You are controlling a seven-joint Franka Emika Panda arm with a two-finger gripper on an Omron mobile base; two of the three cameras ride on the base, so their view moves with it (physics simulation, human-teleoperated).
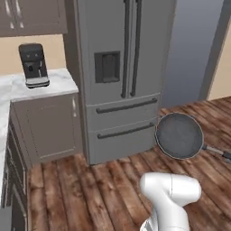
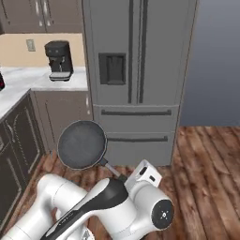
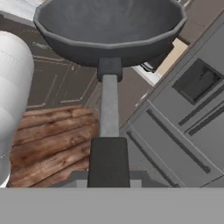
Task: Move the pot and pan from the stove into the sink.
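Observation:
The pan [image 1: 179, 135] is a flat round dark grey frying pan, held in the air in front of the fridge. Its long thin handle [image 3: 109, 109] runs back from the bowl [image 3: 109, 26] straight into my hand. My gripper [image 2: 124, 179] is shut on the end of that handle, with the pan [image 2: 82, 144] sticking out up and to the left of it over the wooden floor. The fingertips themselves are hidden by the handle's dark grip. The pot, the stove and the sink are out of view.
A tall grey fridge [image 1: 122, 76] with two drawers stands straight ahead. To its left are a marble counter [image 1: 56, 85] carrying a black coffee machine [image 1: 34, 65], and grey cabinets [image 2: 18, 140]. Wooden floor [image 1: 90, 189] lies below the arm.

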